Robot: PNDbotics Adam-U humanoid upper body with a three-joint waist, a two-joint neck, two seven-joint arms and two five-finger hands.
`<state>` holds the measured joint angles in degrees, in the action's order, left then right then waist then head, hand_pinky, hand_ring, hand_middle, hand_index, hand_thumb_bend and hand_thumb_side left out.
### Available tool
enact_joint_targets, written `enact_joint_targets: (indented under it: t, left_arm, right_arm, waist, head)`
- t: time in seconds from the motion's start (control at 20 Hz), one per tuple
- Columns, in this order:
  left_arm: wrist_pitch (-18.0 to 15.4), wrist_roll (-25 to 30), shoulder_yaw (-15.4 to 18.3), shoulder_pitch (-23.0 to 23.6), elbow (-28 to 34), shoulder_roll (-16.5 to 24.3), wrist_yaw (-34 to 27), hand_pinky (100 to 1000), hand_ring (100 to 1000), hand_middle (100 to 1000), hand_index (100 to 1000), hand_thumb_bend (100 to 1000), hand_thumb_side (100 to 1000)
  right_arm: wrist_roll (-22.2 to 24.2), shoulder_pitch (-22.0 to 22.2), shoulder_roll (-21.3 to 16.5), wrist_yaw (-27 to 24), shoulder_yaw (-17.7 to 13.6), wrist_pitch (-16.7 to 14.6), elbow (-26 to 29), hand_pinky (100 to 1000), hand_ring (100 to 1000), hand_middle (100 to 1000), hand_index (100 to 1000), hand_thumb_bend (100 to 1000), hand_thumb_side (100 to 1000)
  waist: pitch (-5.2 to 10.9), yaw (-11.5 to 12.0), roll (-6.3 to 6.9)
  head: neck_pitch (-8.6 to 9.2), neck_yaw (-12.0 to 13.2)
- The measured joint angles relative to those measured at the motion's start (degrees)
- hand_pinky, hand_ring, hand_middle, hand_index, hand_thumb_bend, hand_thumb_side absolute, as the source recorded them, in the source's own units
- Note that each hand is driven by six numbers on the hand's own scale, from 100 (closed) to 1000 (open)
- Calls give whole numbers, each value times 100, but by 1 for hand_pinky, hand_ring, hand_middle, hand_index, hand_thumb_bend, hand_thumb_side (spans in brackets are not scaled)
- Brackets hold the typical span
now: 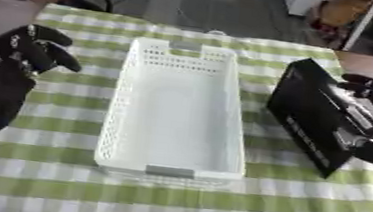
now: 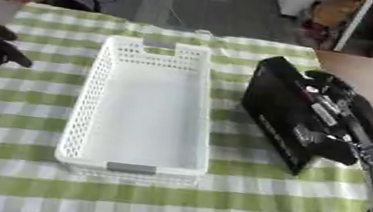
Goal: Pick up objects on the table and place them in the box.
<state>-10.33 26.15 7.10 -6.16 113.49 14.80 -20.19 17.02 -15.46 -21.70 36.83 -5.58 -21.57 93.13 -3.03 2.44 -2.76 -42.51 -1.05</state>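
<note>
Step in hand: transfer. Right hand (image 2: 334,120) curled around black flat box (image 2: 281,119), tilted just right of empty white basket (image 2: 134,170). Left hand (image 1: 29,50) idle, fingers relaxed. Next: carry leftward over rim, lower, release.

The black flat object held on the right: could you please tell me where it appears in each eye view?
Left eye view: black flat object at right of centre, tilted, gripped by the right hand.
Right eye view: nearer the centre, right of the basket.
Shared landmark: the white basket just to its left.
</note>
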Motion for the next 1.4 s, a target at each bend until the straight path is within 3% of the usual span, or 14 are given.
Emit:
enact_joint_targets:
  t: [0.8,1.4]
  left_arm:
    - [2,-2,0,0,0,0,0,649,584,696,560,1000,902]
    - [3,-3,0,0,0,0,0,650,584,696,560,1000,905]
  right_arm:
    - [61,2,-152,47,65,-165,-71,799,936,909,882,228,508]
    - [-92,-2,-157,-88,-6,-86,115,787,923,904,870,211,496]
  waist:
    - [2,5,-3]
    - [2,5,-4]
  head:
    - [0,7]
    - [0,8]
